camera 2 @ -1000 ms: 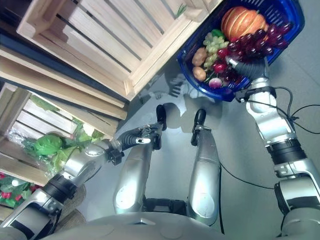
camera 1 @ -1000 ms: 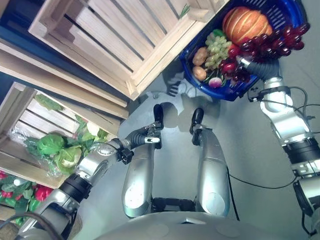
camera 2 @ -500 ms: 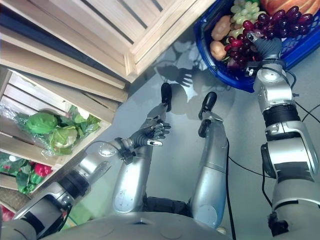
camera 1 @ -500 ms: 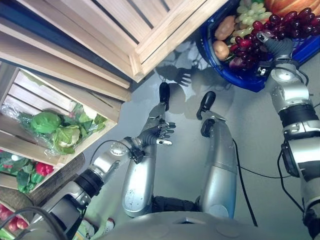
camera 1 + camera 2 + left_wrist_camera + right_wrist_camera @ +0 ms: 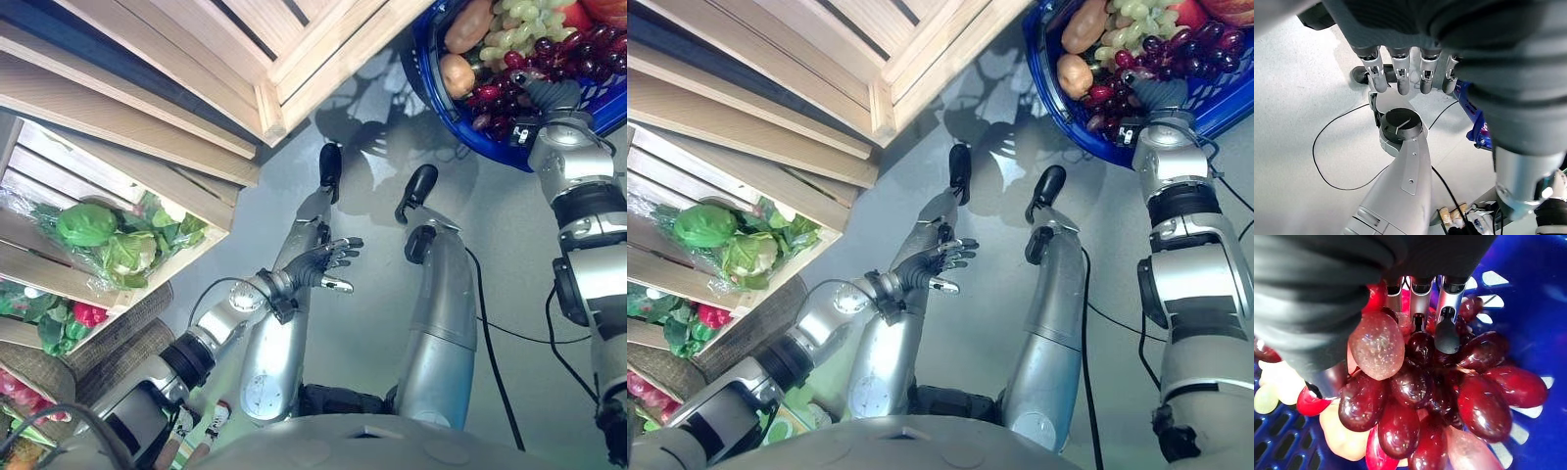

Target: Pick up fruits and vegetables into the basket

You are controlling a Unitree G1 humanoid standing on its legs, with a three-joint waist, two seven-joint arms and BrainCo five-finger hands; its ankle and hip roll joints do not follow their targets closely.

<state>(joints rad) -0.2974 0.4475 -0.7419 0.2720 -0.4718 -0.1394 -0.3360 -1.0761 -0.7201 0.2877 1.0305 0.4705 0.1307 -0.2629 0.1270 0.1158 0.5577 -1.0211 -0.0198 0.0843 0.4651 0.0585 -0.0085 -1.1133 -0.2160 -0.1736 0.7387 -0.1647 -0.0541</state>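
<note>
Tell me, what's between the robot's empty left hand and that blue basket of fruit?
Bare grey floor separates the left hand from the blue basket, as the left eye view shows.

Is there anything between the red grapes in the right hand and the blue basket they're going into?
Nothing visible stands in the way. The right hand is already over the blue basket, its fingers curled into the red grapes. Beneath the bunch are green grapes and potatoes already in the basket.

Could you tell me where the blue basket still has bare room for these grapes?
The blue plastic basket shows bare slotted wall beside the dark red grapes, past the right hand. Toward the potatoes and green grapes it is crowded.
</note>
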